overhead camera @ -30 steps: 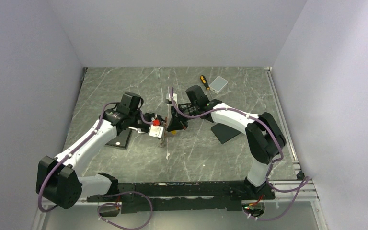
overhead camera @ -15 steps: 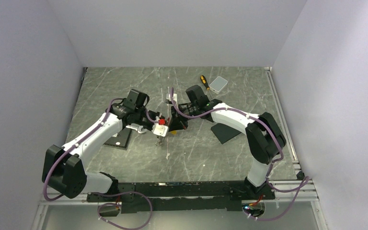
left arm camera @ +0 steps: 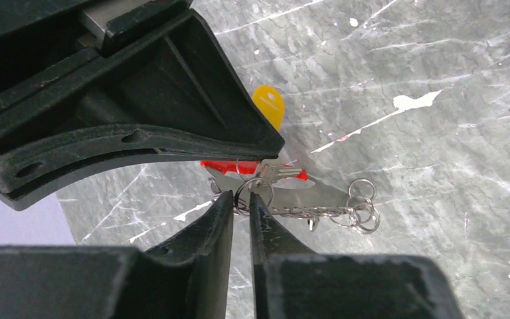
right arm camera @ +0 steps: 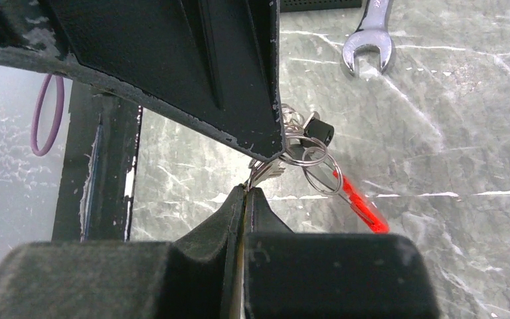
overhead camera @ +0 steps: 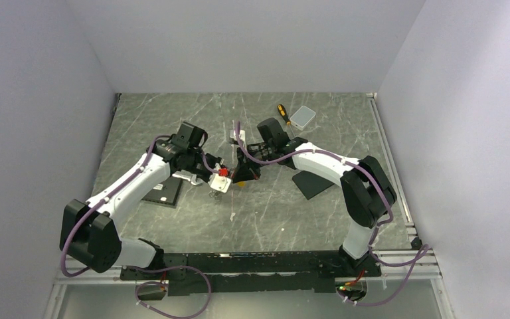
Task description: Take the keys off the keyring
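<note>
Jaws of the left gripper [left arm camera: 241, 201] have been narrowed onto the keyring [left arm camera: 255, 181], grip unclear; keys [right arm camera: 270, 169] are clamped by the right gripper [right arm camera: 244, 194], so separation is readied

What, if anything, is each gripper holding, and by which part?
The right gripper pinches the keys by one silvery key's end. The left gripper flanks a loop of the keyring; a firm grip cannot be told.
</note>
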Controlling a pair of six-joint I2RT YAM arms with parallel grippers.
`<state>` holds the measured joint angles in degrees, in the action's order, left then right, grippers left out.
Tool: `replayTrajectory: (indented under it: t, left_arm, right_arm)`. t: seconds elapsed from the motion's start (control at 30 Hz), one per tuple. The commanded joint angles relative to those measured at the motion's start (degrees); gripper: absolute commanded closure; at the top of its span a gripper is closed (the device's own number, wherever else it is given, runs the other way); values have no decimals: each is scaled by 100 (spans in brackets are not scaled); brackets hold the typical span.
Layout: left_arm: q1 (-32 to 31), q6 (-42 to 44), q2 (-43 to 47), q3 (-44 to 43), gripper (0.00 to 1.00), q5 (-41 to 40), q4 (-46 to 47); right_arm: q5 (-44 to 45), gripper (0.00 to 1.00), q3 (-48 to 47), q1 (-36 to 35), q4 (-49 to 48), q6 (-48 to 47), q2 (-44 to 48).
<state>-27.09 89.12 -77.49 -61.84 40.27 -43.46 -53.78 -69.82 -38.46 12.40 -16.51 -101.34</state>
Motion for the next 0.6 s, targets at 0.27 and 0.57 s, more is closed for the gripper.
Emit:
replayTrajectory:
  t: [0.27, 0.57]
  left_arm:
    - [-221, 543, -151, -355, 70, -486, -371]
    - [-361, 425, -240, -370, 85, -887, -464]
  right_arm:
    - [-63, 100, -278, -39, -70, -107, 268]
    - [-62, 100, -207, -46, -80, -136, 336]
